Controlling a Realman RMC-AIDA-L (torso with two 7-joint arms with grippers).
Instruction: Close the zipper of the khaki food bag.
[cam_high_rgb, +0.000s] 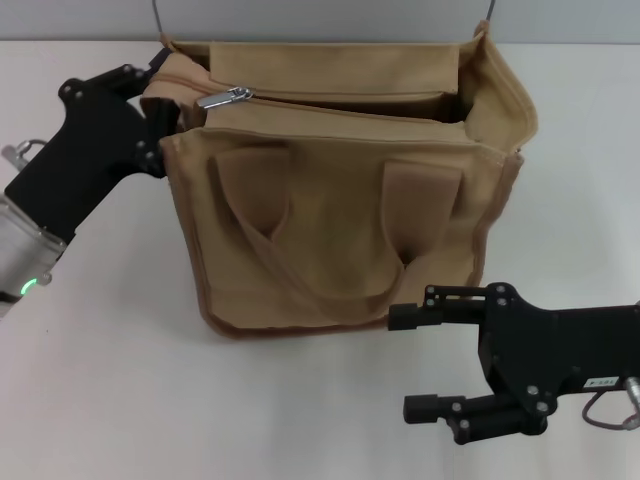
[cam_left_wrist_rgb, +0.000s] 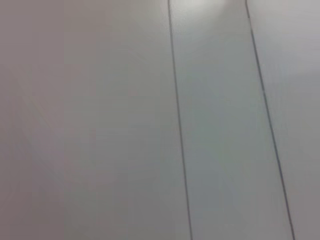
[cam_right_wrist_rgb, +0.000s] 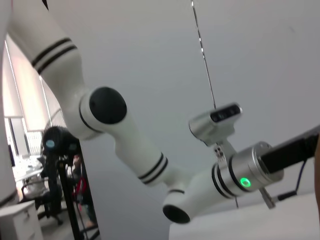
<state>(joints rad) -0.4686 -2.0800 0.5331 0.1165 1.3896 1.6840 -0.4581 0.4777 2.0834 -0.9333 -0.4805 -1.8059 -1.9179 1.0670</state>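
Note:
The khaki food bag (cam_high_rgb: 340, 230) stands upright in the middle of the white table, handles hanging down its front. Its top gapes open from the middle to the right. The zipper's silver slider (cam_high_rgb: 225, 97) sits near the top's left end. My left gripper (cam_high_rgb: 152, 112) is against the bag's left end, level with the zipper; its fingertips are on either side of the fabric. My right gripper (cam_high_rgb: 400, 363) is open and empty, low by the bag's front right corner, fingers pointing left. The upper finger (cam_high_rgb: 405, 318) lies close to the bag's bottom edge.
The white table (cam_high_rgb: 120, 400) extends around the bag. The left wrist view holds only a grey panelled wall (cam_left_wrist_rgb: 100, 125). The right wrist view looks across at my left arm (cam_right_wrist_rgb: 150, 165) with its green light (cam_right_wrist_rgb: 245, 182).

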